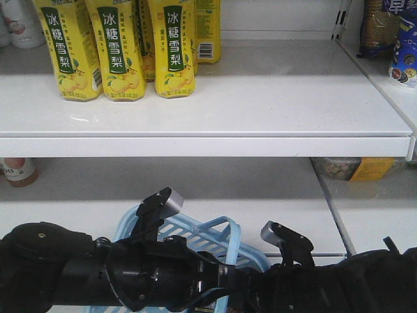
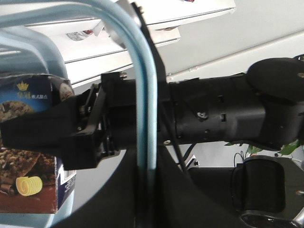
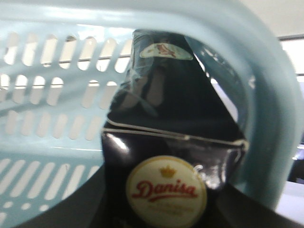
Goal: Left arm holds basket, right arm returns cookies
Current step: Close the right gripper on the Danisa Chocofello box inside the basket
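Cookies [image 2: 28, 142] stand upright in basket [image 1: 195, 231]; left pincer [image 1: 163, 212] and right pincer [image 2: 52, 135] grips unclear.

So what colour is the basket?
The basket is light blue; front view shows it best.

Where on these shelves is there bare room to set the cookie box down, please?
The upper shelf is bare right of the yellow cartons, up to its right end. The lower shelf is open between the bottle at left and the packet at right. Down front it is crowded: basket, left arm and right arm.
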Controlling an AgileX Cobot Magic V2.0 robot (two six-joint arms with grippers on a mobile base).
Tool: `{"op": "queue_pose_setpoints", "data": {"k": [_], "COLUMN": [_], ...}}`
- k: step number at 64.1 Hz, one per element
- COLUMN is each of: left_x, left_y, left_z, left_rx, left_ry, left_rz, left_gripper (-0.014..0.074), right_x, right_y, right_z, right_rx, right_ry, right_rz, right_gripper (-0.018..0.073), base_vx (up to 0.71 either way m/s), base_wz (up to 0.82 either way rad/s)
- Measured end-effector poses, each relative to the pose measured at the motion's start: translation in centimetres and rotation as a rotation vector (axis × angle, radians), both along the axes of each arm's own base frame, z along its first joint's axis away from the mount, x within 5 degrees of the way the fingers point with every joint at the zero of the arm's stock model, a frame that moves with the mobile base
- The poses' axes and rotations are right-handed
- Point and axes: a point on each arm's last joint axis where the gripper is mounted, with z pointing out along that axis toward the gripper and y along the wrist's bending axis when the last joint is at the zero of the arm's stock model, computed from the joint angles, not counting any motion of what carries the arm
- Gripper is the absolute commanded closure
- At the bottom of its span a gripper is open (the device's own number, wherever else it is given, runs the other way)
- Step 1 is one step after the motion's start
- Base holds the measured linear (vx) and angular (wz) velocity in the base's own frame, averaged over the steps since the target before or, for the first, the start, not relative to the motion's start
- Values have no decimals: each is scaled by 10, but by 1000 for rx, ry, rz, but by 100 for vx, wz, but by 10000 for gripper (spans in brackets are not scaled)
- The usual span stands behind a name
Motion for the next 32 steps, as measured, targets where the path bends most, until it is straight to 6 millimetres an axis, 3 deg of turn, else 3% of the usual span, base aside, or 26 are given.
{"op": "queue_pose_setpoints", "data": {"k": [17, 32], "left_x": [0, -1], "left_y": [0, 0], "left_z": [1, 1], "left_rx": [-6, -9], "left_ry": [3, 1], "left_rz": [-3, -7], "left_gripper": [603, 603], "right_x": [-5, -25], "right_y": [-4, -34], "right_z": [15, 13], "right_rx": [26, 11], "right_ry": [-29, -4], "right_rz": [-22, -107], "right_gripper": [314, 314], "base_vx": [0, 0], "base_wz": [0, 0]}}
